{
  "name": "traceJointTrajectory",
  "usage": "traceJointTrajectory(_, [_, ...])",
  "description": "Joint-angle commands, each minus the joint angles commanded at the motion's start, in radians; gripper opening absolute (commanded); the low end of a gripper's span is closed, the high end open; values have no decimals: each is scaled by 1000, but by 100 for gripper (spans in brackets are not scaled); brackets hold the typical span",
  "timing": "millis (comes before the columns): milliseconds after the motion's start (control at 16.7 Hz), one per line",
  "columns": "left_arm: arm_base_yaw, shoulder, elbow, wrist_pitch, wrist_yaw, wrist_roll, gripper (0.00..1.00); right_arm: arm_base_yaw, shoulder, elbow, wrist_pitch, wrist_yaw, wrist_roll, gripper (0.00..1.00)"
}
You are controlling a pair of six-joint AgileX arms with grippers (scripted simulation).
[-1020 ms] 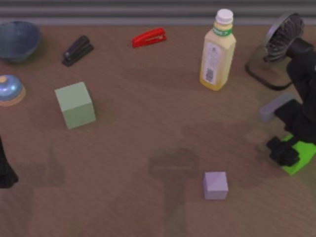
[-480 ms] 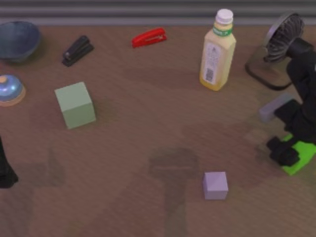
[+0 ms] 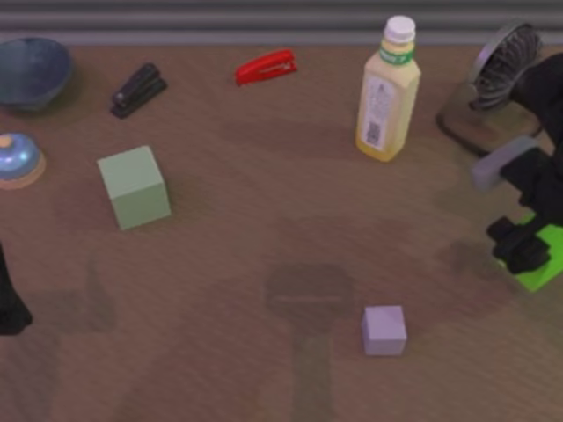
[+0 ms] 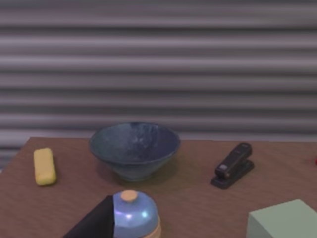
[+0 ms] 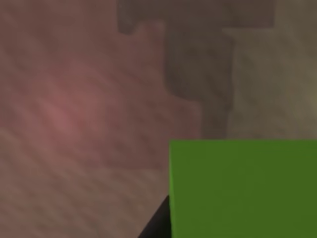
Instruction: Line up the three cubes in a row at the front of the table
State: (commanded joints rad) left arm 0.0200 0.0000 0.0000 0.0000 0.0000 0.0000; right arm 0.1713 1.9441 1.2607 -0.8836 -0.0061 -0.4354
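Right end effector (image 3: 521, 251): we are gripping the lime cube (image 3: 544, 266) at the desk's (image 3: 264, 220) right edge.
Left end effector (image 3: 10, 303): we are idling at the left edge; grip state unclear.
Sage cube (image 3: 134, 187): sitting left of centre.
Lavender cube (image 3: 383, 331): sitting near the front edge.

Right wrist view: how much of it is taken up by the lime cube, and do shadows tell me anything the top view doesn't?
Right wrist view: the lime-green cube fills one corner, with a blocky dark shadow on the table beyond it. Top view: the right gripper sits over that cube, hiding most of it; arm shadows darken the wood near the lavender cube.
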Motion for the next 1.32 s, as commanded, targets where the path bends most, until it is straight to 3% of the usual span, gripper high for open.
traceJointTrajectory(420, [0, 0, 0, 0, 0, 0, 100, 1, -35, 31, -59, 0, 1, 0])
traceJointTrajectory(660, [0, 0, 0, 0, 0, 0, 100, 65, -10, 69, -78, 1, 107, 0])
traceJointTrajectory(900, [0, 0, 0, 0, 0, 0, 100, 197, 34, 134, -117, 5, 368, 0])
traceJointTrajectory(1320, [0, 0, 0, 0, 0, 0, 100, 489, 90, 249, -184, 14, 980, 0])
